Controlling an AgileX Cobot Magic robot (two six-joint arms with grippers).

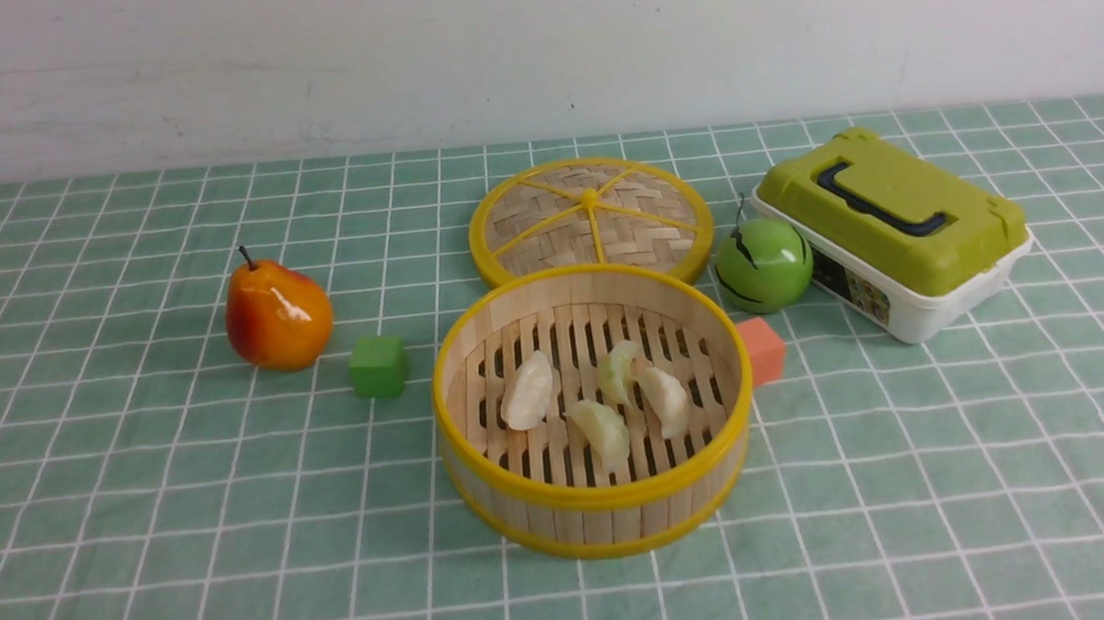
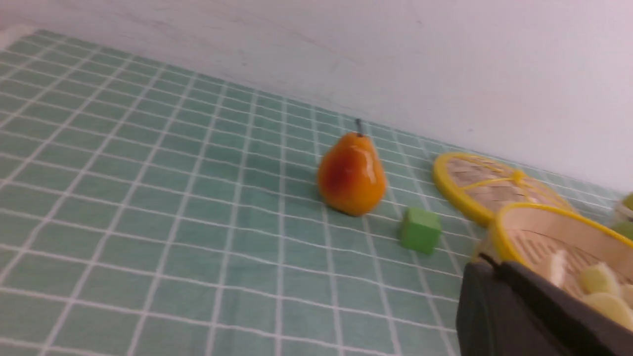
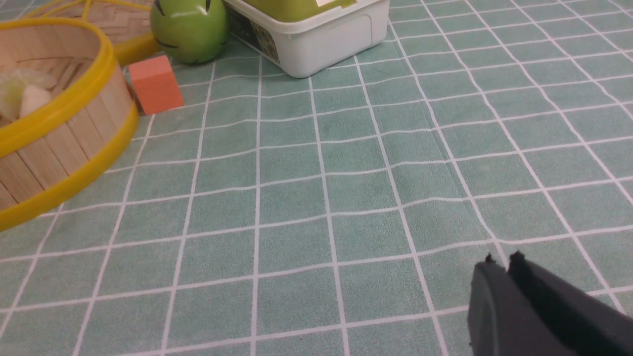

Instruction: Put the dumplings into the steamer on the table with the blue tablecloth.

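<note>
The steamer [image 1: 600, 494], a round bamboo basket with yellow rim bands, stands mid-table on the table with the blue tablecloth [image 1: 130, 507]. Several dumplings lie on its slatted floor: a cream-white one [image 1: 529, 392] at the left, a greenish one [image 1: 619, 372], another white one [image 1: 665, 400] and a greenish one [image 1: 604, 430] in front. Neither gripper shows in the front view. In the left wrist view my left gripper [image 2: 494, 262] is shut and empty, close beside the steamer [image 2: 514, 217]. My right gripper [image 3: 502, 259] is shut and empty over bare cloth, apart from the steamer [image 3: 64, 133].
An orange pear [image 1: 278, 316] and a green cube [image 1: 378, 366] sit left of the steamer. Behind it lies a flat woven lid [image 1: 590, 217]. To the right are a green apple [image 1: 763, 265], an orange block [image 1: 763, 349] and a green-lidded white box [image 1: 895, 230].
</note>
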